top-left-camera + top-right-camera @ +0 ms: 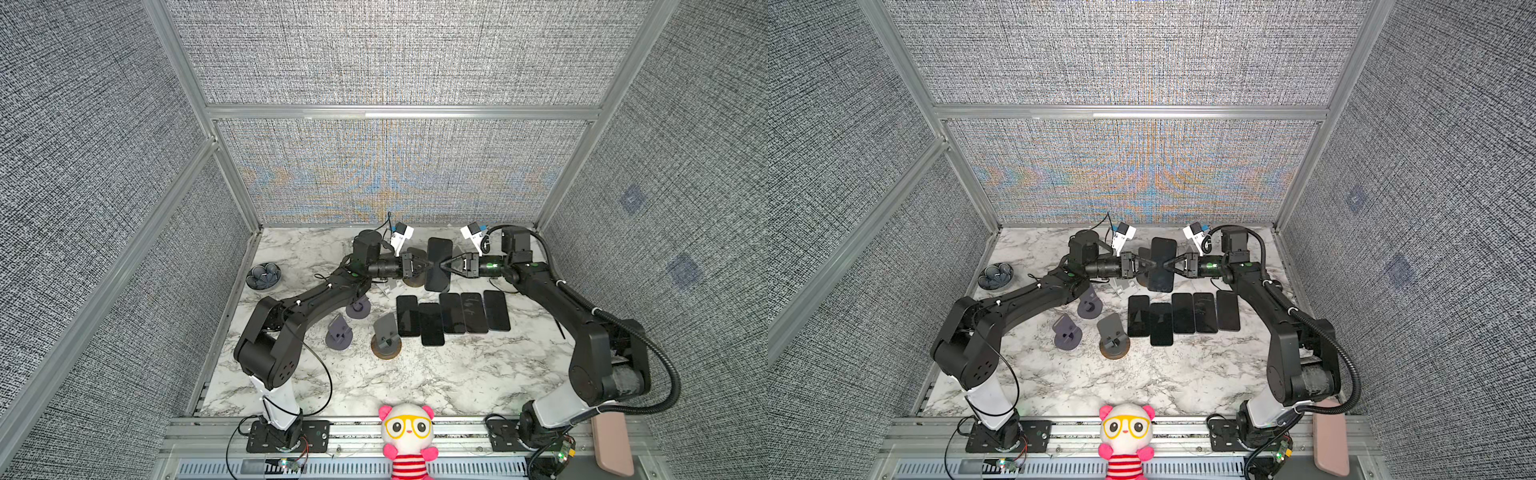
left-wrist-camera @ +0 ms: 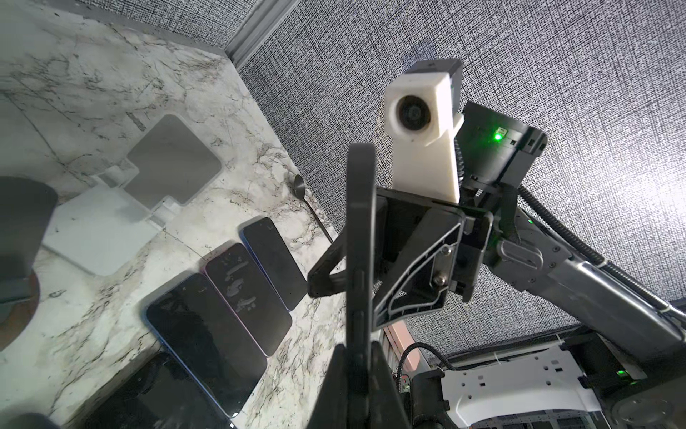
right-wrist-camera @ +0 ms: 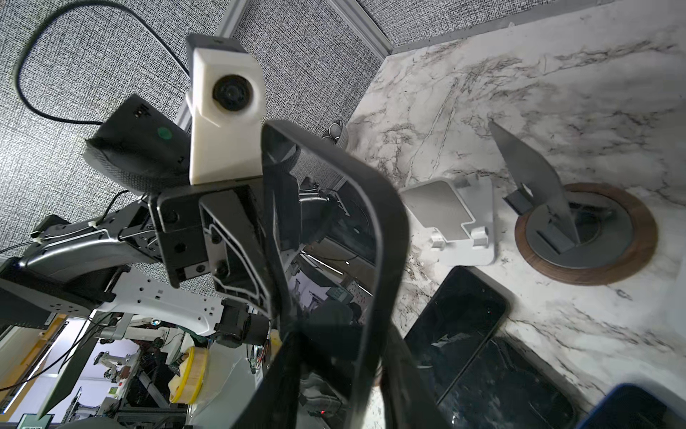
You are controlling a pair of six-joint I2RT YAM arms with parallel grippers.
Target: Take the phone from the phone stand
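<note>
A black phone (image 1: 439,253) (image 1: 1163,249) hangs edge-up in the air at the back middle of the table. My left gripper (image 1: 430,265) (image 2: 358,353) is shut on its left long edge. My right gripper (image 1: 444,264) (image 3: 341,364) is closing on the opposite edge, one finger on each face of the phone (image 3: 326,260) (image 2: 359,223). The phone stand (image 3: 579,237), a grey plate on a wood-ringed round base, stands bare on the table. In both top views the stand (image 1: 413,282) shows just left of and below the phone, partly hidden by the left gripper.
Several dark phones (image 1: 453,313) lie side by side on the marble table (image 1: 415,382). A white stand (image 3: 456,223) sits beside the phone stand. Grey stands (image 1: 338,332) (image 1: 386,336) are front left, a dark bowl (image 1: 264,276) far left, a plush toy (image 1: 407,436) at the front rail.
</note>
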